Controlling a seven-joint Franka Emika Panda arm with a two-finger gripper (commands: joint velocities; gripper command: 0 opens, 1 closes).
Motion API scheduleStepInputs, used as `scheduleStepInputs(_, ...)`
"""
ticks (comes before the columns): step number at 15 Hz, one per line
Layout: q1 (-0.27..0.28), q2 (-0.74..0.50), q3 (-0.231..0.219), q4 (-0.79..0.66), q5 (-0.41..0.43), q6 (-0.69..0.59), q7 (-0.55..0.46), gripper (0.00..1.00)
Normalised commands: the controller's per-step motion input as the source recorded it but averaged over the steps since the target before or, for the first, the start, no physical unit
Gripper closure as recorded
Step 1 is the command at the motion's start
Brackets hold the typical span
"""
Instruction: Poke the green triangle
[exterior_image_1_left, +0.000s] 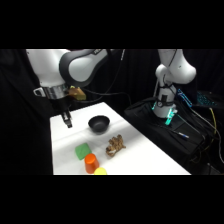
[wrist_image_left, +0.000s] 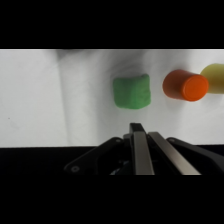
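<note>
— Where was the triangle (exterior_image_1_left: 83, 150)?

— Low in the side frame, left of centre, flat on the table (exterior_image_1_left: 145, 155), just above the cylinder (exterior_image_1_left: 90, 163). In my wrist view it sat mid-frame, cylinder to its right.

— And your gripper (exterior_image_1_left: 68, 121)?

— I hung at the upper left, apart from it, fingers (wrist_image_left: 139, 150) pressed together, holding nothing. A bowl (exterior_image_1_left: 98, 123) sat to my right.

White Franka arm (exterior_image_1_left: 60, 67), dark gripper (exterior_image_1_left: 68, 121).
Fat glossy white shells w/ a black-grey joint band betw. segments, silvery wrist ring w/ small white fitting, thin black cables trailing off. White base (exterior_image_1_left: 170, 85) glows teal-green low down. Wrist cam: black linkage, two grey metal fingers (wrist_image_left: 141, 152).
</note>
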Motion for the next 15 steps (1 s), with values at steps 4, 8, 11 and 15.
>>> scheduleStepInputs(4, -0.092, 0.33, 0.122, 0.30, 0.161, 0.13, -0.22, 0.99)
scheduleStepInputs(8, -0.094, 0.30, 0.126, 0.26, 0.180, 0.14, -0.19, 0.99)
scheduleStepInputs(11, -0.087, 0.26, 0.118, 0.18, 0.173, 0.14, -0.15, 0.99)
scheduleStepInputs(15, -0.095, 0.23, 0.101, 0.17, 0.164, 0.09, -0.13, 0.99)
